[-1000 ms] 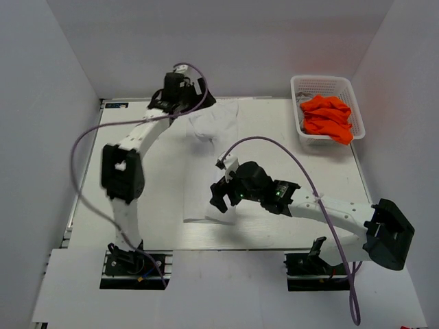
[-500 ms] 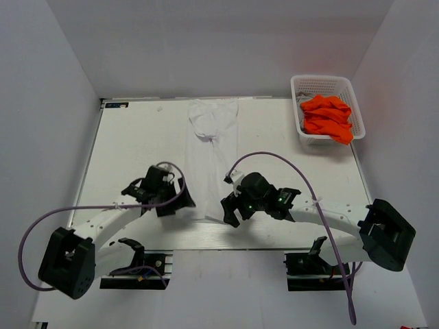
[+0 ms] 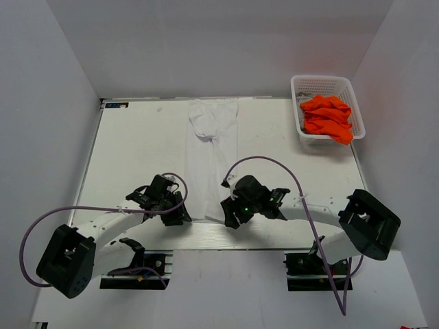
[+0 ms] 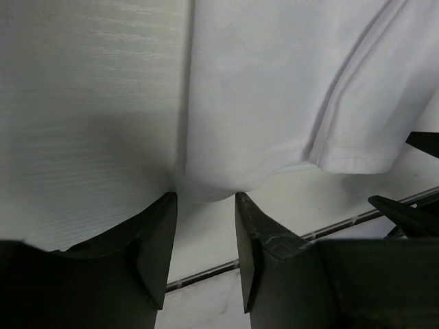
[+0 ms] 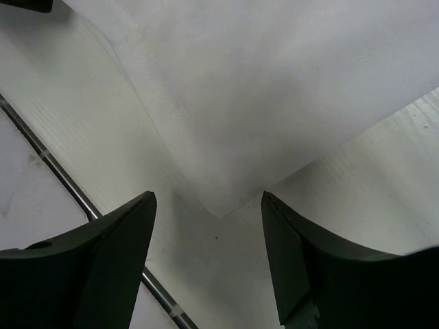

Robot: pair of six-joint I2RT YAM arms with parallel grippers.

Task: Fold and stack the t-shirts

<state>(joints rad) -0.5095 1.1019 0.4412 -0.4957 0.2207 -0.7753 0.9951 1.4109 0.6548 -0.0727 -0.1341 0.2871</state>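
Shirt: plain white, no print, hem stitched in the same white. Bench: white with fine pale grain lines, and a silver rail along the near edge. Basket: white, lattice-perforated walls. Clothes in basket: bright orange, unpatterned. Left arm and right arm: white links, black joints and black bases; a small green light shows on the right arm's black wrist. Cables: purple, one per arm. Left fingers and right fingers: matt black. Walls: plain pale grey-white.
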